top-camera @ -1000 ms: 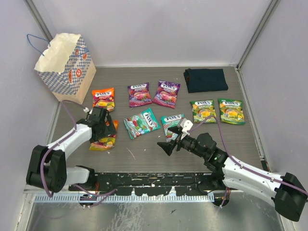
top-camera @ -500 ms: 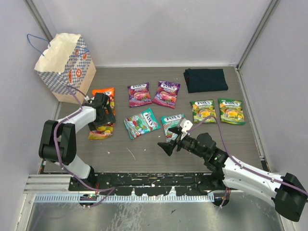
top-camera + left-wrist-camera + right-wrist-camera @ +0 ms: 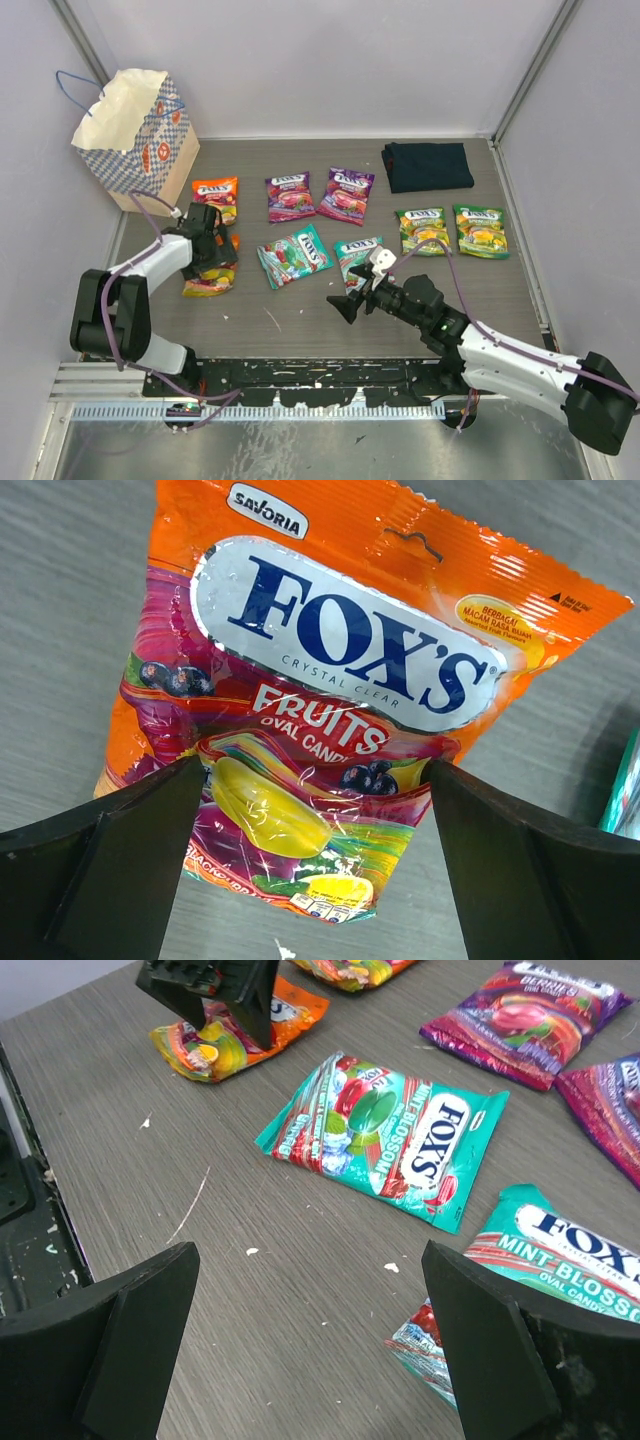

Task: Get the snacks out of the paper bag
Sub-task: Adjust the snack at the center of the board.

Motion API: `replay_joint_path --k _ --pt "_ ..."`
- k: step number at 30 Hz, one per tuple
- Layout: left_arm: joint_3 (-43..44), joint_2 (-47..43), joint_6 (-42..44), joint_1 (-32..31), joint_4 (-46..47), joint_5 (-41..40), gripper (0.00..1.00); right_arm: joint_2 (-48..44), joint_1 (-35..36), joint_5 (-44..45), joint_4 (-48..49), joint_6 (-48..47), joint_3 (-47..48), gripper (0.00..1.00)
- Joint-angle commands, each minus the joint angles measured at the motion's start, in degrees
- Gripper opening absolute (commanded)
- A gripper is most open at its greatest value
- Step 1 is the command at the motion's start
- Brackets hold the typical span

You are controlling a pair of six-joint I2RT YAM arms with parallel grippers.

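Nearest the bases, the right pincer (image 3: 310,1360) hovers well above bare table (image 3: 300,320). Its fingers are spread wide with nothing between them, and it looks idle. Just ahead of it lie a tilted teal packet (image 3: 395,1140) and a second teal packet (image 3: 560,1260), both flat on the table.

To the left, the left pincer (image 3: 312,775) is down over an orange packet (image 3: 330,670). Its fingers stand apart, one on each side of the packet's lower end. The packet appears to lie on the table rather than hang from a grip, so the step in hand looks like nudging this snack into place. After that, the arm should hold the fingers spread and rise straight up, so that neither pad catches the glossy film and drags or flips the packet. A sideways exit risks pushing it toward the tilted teal packet.

Farther back lie a second orange packet (image 3: 215,195) and two purple packets (image 3: 289,196). To the right are two green packets (image 3: 423,228), with a navy cloth (image 3: 427,165) behind them. Farthest, in the left corner, the paper bag (image 3: 135,135) stands upright with its mouth open. Whether anything remains inside cannot be told. The left arm is the nearer one, so it should reach in from above to check, avoiding the cord handles.
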Motion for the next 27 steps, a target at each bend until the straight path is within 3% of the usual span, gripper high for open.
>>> replay_joint_path --k 1,11,16,20,24,27 --pt "-4.17 -4.29 -1.79 -0.08 -2.85 3.53 0.98 3.24 0.33 1.3 5.98 2.11 1.61 1.0" --pt "-1.43 -9.04 0.54 -0.17 -7.11 0.75 0.98 5.11 0.45 1.94 7.79 5.82 2.54 1.0" --pt "-1.09 -11.46 0.45 -0.46 -7.72 0.85 0.98 17.0 4.96 3.8 2.97 6.12 12.37 1.0" --pt "-2.34 -11.11 -0.02 -0.52 -7.08 0.75 0.98 28.96 10.97 4.75 11.84 8.97 17.67 0.99" --pt "-3.52 -11.0 -0.48 -0.46 -6.33 0.41 0.98 42.07 13.17 3.11 15.09 16.06 26.49 0.73" --pt "-4.22 -10.94 -0.43 -0.45 -5.33 0.99 0.98 51.34 13.73 0.8 22.98 27.25 29.46 0.66"
